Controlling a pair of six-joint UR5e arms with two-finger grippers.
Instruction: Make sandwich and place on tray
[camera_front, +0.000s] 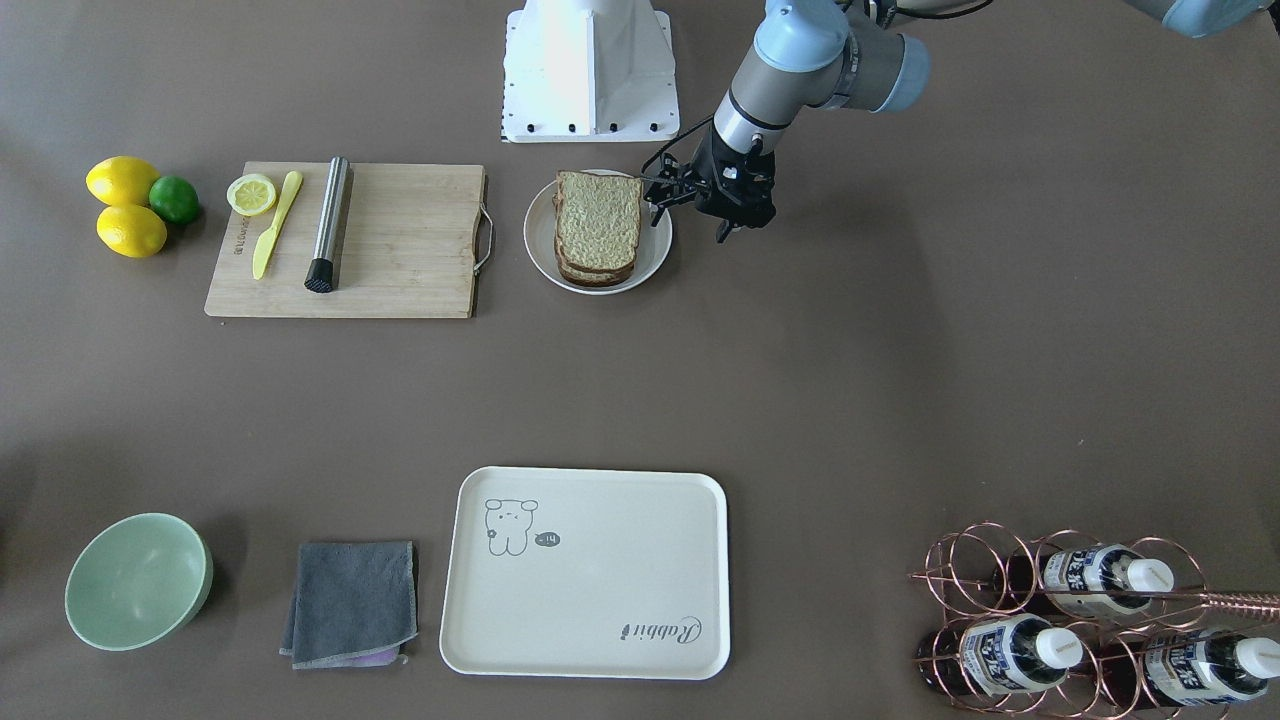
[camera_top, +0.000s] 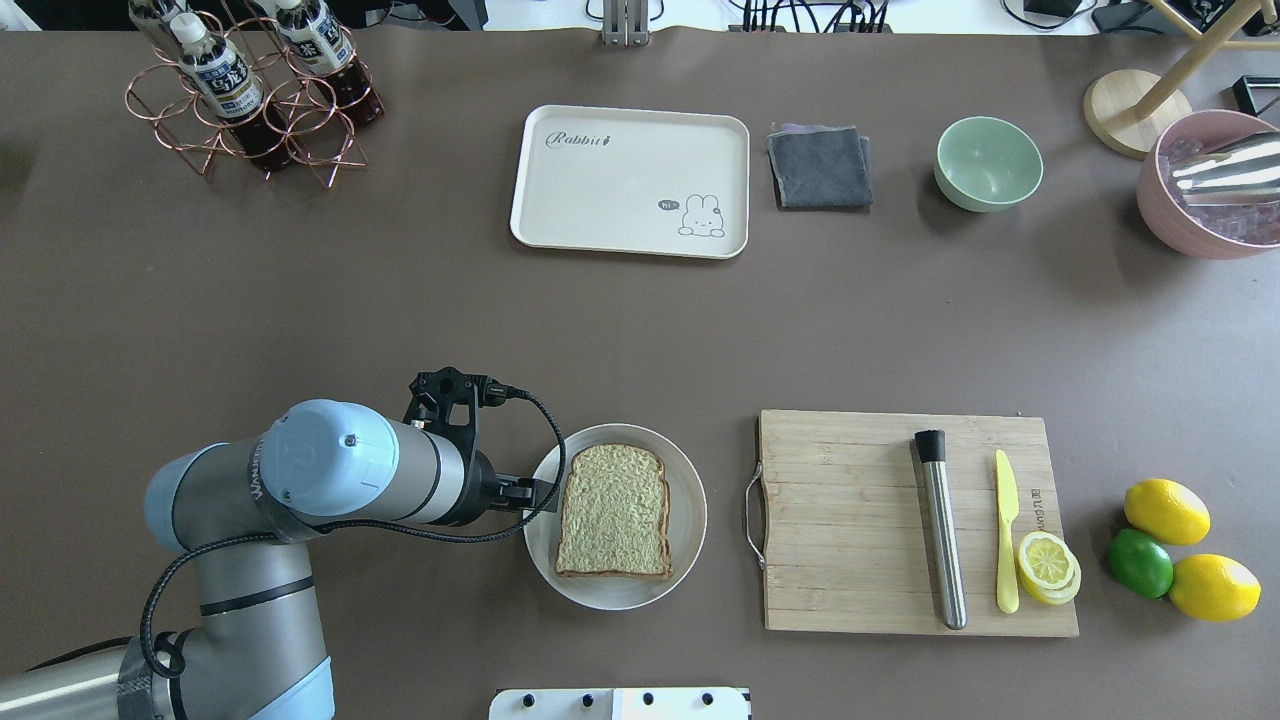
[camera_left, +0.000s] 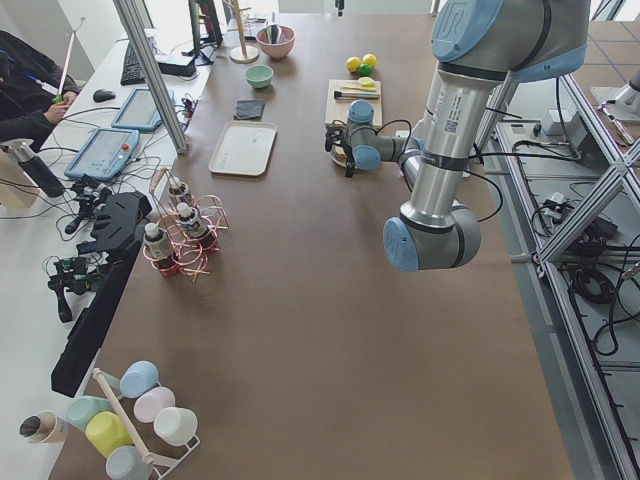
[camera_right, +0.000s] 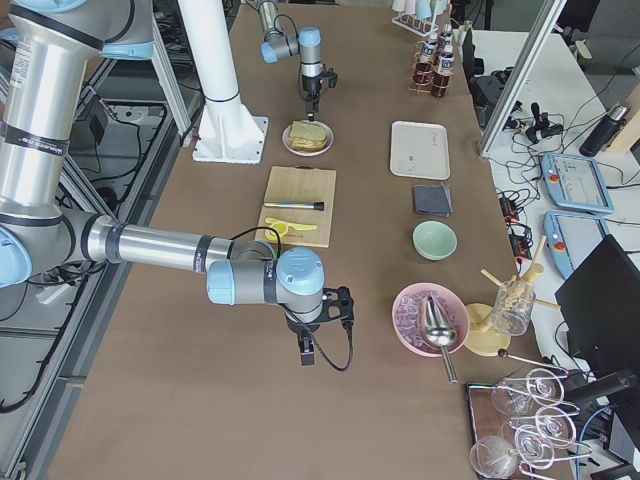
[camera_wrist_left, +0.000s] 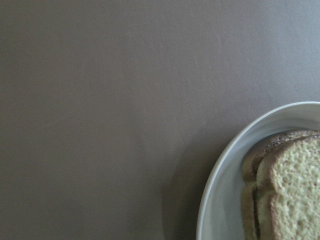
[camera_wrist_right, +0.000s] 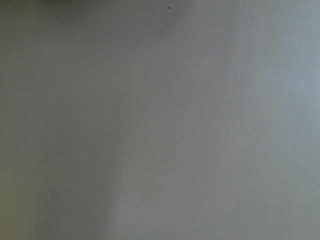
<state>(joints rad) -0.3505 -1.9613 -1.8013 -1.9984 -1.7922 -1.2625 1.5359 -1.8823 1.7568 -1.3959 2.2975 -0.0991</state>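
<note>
The sandwich lies on a round white plate near the robot's base: two bread slices stacked, the filling hidden. It also shows in the overhead view and at the lower right of the left wrist view. My left gripper points down at the table just beside the plate's rim, apart from it, and is open and empty. The cream tray lies bare at the table's far side. My right gripper shows only in the right side view, far off over bare table; I cannot tell its state.
A wooden cutting board beside the plate holds a steel muddler, a yellow knife and a lemon half. Lemons and a lime lie past it. A grey cloth, green bowl and bottle rack flank the tray.
</note>
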